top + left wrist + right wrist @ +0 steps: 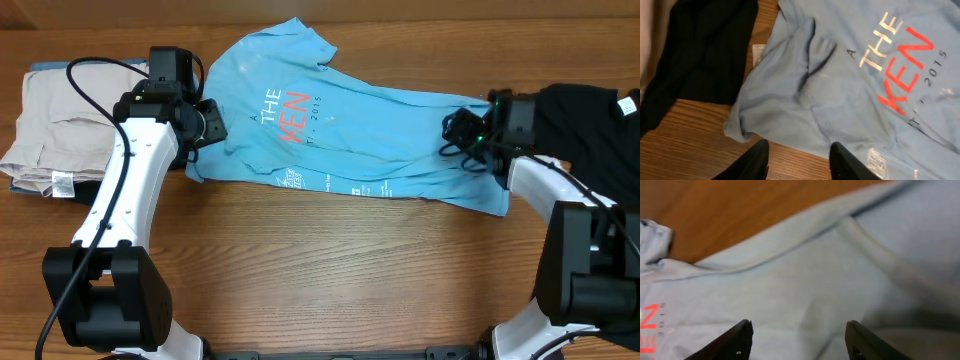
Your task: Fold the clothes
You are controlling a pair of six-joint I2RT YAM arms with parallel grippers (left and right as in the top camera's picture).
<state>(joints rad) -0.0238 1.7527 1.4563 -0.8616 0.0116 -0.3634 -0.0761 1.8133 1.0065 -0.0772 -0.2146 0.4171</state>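
The light blue T-shirt (350, 130) lies partly folded across the middle of the table, with "THE" in white and "KEN" in red showing. My left gripper (205, 125) is open at the shirt's left edge; in the left wrist view its fingers (799, 160) hover at the shirt's hem (840, 90). My right gripper (462, 133) is open over the shirt's right end; in the right wrist view its fingers (797, 340) straddle plain blue fabric (805, 280) with a fold ridge.
Beige trousers (55, 125) lie folded at the left edge. A black garment (585, 115) lies at the far right, and dark cloth (700, 55) shows by the shirt in the left wrist view. The wooden table (330, 270) stretches in front.
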